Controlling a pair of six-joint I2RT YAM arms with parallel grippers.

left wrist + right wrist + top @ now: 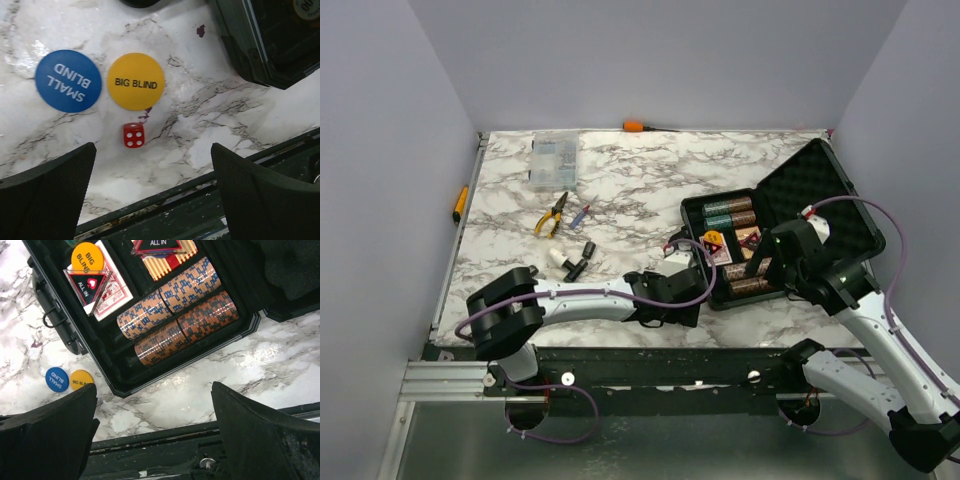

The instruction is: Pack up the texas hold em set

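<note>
A robot lab booth: plain walls point(380, 150) enclose a marble-pattern table point(640, 180), with a metal rail point(440, 380) at its near edge.

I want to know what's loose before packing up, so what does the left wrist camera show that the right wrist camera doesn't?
Only the left wrist view: a red die on the marble table, close to the yellow BIG BLIND disc. Only the right wrist view: most of the inside of the black case, holding brown chip stacks, a card deck, an ALL IN marker and a second yellow disc. Both: the blue SMALL BLIND disc and the yellow BIG BLIND disc lying on the table beside the case.
</note>
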